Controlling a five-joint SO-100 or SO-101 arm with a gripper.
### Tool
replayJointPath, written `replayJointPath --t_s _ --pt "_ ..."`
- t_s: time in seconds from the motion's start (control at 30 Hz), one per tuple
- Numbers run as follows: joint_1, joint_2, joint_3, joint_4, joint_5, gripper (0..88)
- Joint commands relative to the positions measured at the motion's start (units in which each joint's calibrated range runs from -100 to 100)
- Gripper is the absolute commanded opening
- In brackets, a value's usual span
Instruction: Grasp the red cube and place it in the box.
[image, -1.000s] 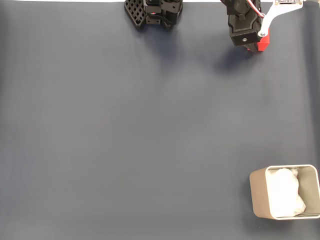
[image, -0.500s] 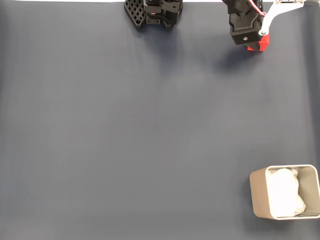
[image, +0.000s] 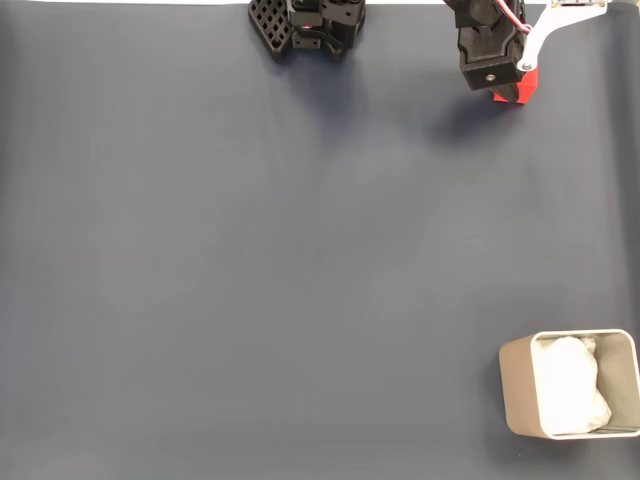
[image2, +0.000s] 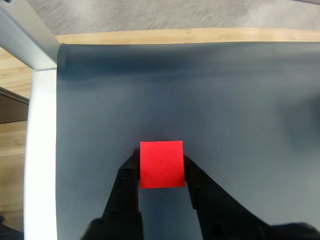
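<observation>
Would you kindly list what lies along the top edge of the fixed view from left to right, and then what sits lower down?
Arm base → gripper holding the red cube; lower down, at the bottom right, the box, all on the dark mat.

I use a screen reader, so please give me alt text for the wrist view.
A red cube sits clamped between the gripper's two black fingers above a dark blue-grey mat, with wood flooring beyond its far edge.
</observation>
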Motion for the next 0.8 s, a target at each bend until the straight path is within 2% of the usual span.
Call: replayJointPath --t_s 0.0,0.47,0.77 --pt "-0.4 -1.0 -1.3 0.8 0.5 10.3" --pt "-0.1 -2.1 -5.7 6.0 -0.2 5.1" --pt "7.0 -5.0 -15.1 13.8 -0.7 4.4"
